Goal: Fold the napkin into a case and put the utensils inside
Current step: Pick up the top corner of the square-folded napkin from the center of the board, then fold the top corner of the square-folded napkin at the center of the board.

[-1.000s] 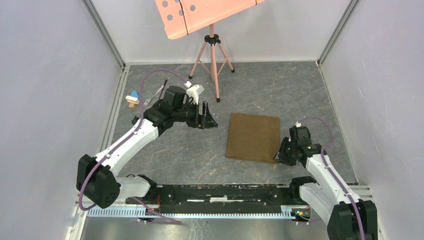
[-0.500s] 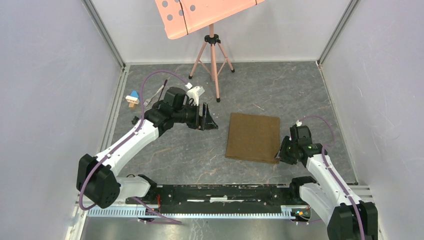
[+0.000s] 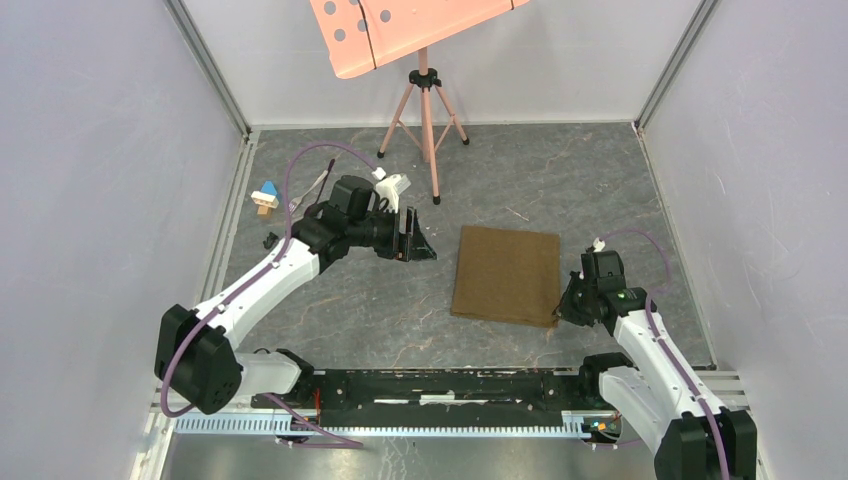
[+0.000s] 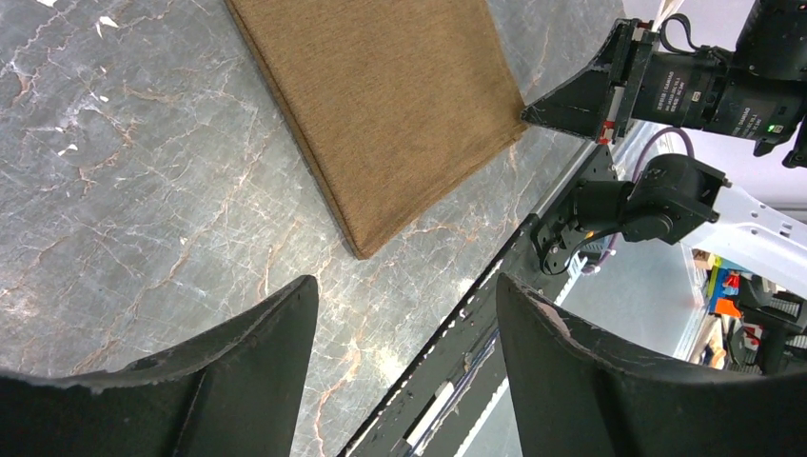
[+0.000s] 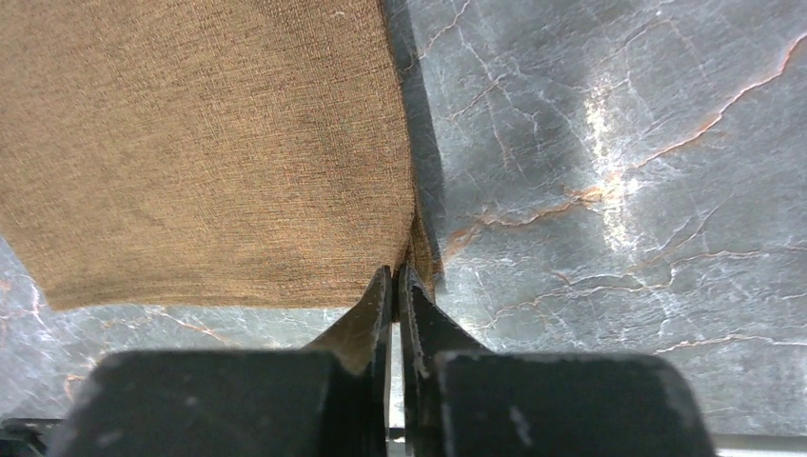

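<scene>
The olive-brown napkin point(image 3: 506, 273) lies flat and folded on the grey table, right of centre; it also shows in the left wrist view point(image 4: 381, 105) and the right wrist view point(image 5: 190, 143). My right gripper point(image 3: 563, 313) is shut on the napkin's near right corner point(image 5: 398, 271), low at the table. My left gripper point(image 3: 420, 243) is open and empty, hovering left of the napkin point(image 4: 407, 286). The fork point(image 3: 297, 203) and the dark-handled spoon point(image 3: 322, 180) lie at the far left, behind my left arm.
A blue, white and tan toy block point(image 3: 265, 197) and a tiny black piece point(image 3: 270, 240) lie near the left wall. A pink tripod stand point(image 3: 426, 110) stands at the back centre. A black rail point(image 3: 450, 385) runs along the near edge.
My right gripper has shifted slightly back and to the right at the napkin's corner. My left gripper has barely moved.
</scene>
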